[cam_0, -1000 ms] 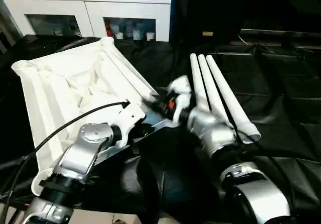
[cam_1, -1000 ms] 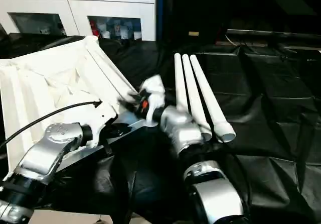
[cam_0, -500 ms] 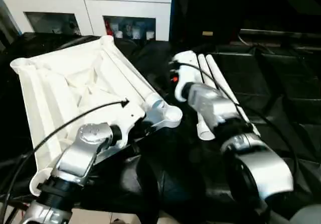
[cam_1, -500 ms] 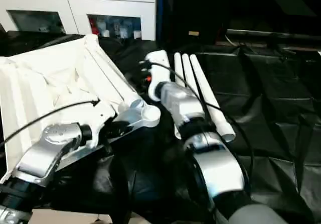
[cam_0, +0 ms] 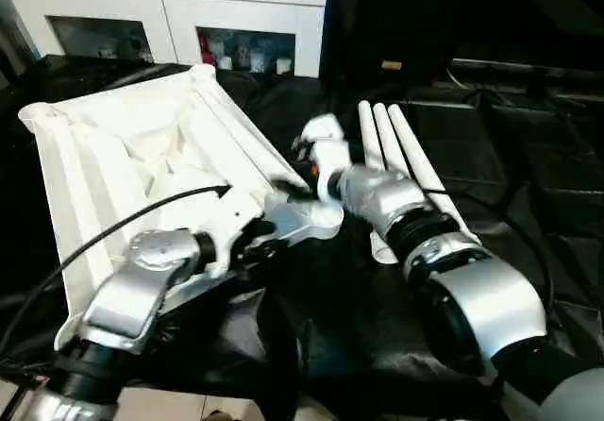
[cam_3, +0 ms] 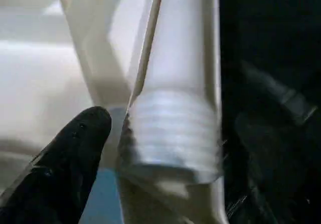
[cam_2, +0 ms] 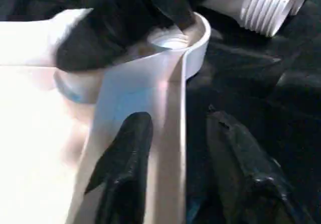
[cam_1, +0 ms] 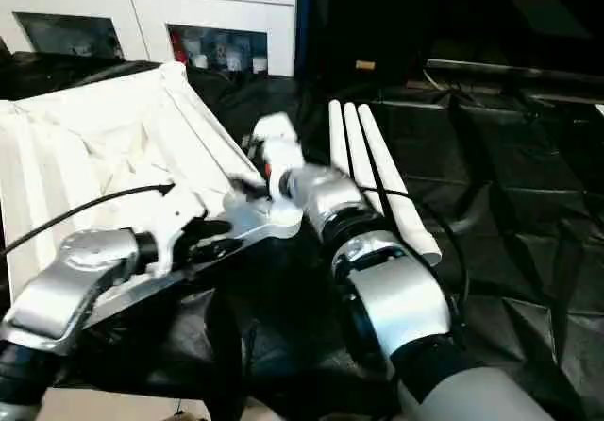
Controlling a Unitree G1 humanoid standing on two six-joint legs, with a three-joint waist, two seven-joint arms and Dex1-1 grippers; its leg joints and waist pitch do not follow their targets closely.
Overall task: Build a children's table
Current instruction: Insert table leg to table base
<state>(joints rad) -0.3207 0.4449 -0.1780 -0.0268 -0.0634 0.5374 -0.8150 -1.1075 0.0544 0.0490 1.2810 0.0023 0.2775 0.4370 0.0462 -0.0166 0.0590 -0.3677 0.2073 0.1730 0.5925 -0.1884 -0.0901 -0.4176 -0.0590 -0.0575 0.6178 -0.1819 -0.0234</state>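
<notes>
The white tabletop [cam_0: 123, 157] lies underside up on the left, ribs showing. My left gripper [cam_0: 260, 242] is shut on its near right rim, one finger [cam_2: 125, 169] on the flange and the other past the edge. Just beyond it sits a round corner socket [cam_2: 175, 43]. One white leg [cam_0: 245, 128] lies along the tabletop's right edge. Its threaded end [cam_3: 170, 133] sits between the fingers [cam_3: 75, 148] of my right gripper [cam_0: 300, 171], which is open close above the socket. Three more legs [cam_0: 396, 157] lie side by side on the right.
Black cloth [cam_0: 528, 157] covers the work surface, creased on the right. A white cabinet [cam_0: 170, 15] with glass doors stands at the back left, with a dark wall beside it. Cables run over both forearms.
My right gripper, half a second ago raised further back beside the three legs, has come forward and left onto the leg end by the socket. The left arm has barely moved.
</notes>
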